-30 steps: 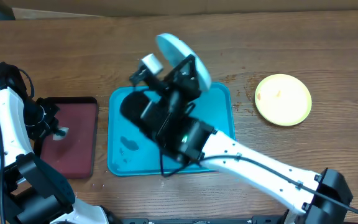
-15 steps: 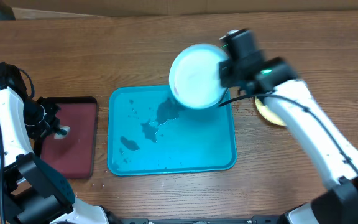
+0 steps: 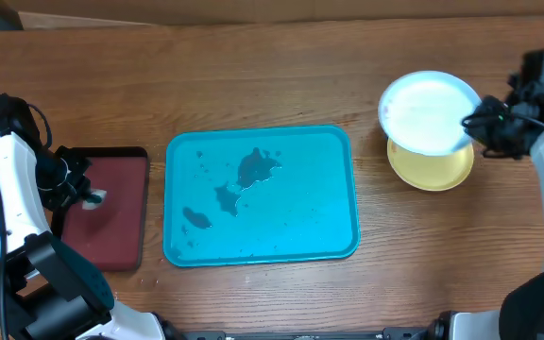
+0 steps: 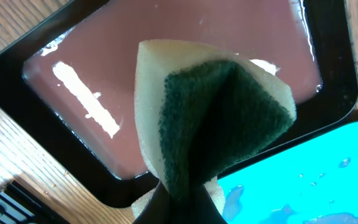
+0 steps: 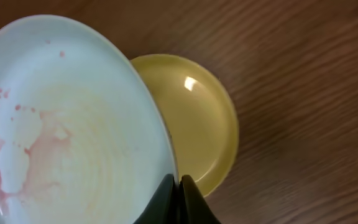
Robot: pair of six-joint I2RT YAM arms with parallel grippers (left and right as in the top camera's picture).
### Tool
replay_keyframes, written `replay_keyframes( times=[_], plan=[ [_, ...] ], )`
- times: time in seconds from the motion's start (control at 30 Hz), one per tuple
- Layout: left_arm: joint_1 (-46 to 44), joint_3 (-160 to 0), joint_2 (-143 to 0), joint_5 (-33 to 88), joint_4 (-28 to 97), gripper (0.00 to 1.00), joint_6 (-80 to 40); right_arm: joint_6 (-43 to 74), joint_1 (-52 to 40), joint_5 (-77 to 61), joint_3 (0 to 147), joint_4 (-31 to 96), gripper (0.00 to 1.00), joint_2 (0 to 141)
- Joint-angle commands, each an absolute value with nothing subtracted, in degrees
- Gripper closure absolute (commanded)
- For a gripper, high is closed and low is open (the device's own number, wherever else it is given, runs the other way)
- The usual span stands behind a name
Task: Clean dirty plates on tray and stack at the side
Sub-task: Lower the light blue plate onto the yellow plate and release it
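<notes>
The desk (image 3: 253, 76) carries the turquoise tray (image 3: 314, 212) at centre, marked with dark smears, with a maroon tray (image 3: 116, 212) just left of it. To the right, the white plate (image 3: 423, 113) overlaps the yellow plate (image 3: 433, 170). The right wrist view shows pink stains on the white plate and the right tool (image 5: 178, 186) pinching its rim. The left wrist view shows the left tool (image 4: 178, 199) pinching a folded sponge (image 4: 216, 118) above the maroon tray.

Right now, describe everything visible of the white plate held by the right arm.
The white plate is round, shallow and plastic-looking, with a pale bluish rim. Faint pink-red smears mark its face in the right wrist view. The right jaws pinch its rim, shut, holding it slightly tilted over the yellow plate, partly covering it. Whether they touch cannot be told.
</notes>
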State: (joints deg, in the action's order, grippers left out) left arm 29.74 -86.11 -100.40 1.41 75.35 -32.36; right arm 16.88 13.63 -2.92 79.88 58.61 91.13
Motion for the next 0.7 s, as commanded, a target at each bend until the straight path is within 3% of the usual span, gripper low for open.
replay_keyframes(
  times=[0.0,0.23,0.33,0.5,0.67],
  plan=[
    [29.6,-85.9,-99.9,2.0,75.1,0.96,-30.8,17.8,18.0,-4.7,72.7,54.3,0.96,90.5],
    [29.6,-85.9,-99.9,2.0,75.1,0.96,-30.3,17.8,18.9,-6.1,64.9,45.9,0.95,90.5],
    [29.6,-85.9,-99.9,2.0,75.1,0.96,-30.2,18.6,18.9,-6.1,64.1,44.4,0.73,90.5],
    [29.6,-85.9,-99.9,2.0,74.7,0.96,-30.2,20.2,18.8,-7.7,64.1,45.4,0.71,90.5],
    [29.5,-85.7,-99.9,2.0,73.4,0.96,-29.6,20.2,17.5,-18.9,64.1,46.9,0.63,90.5]
  ],
)
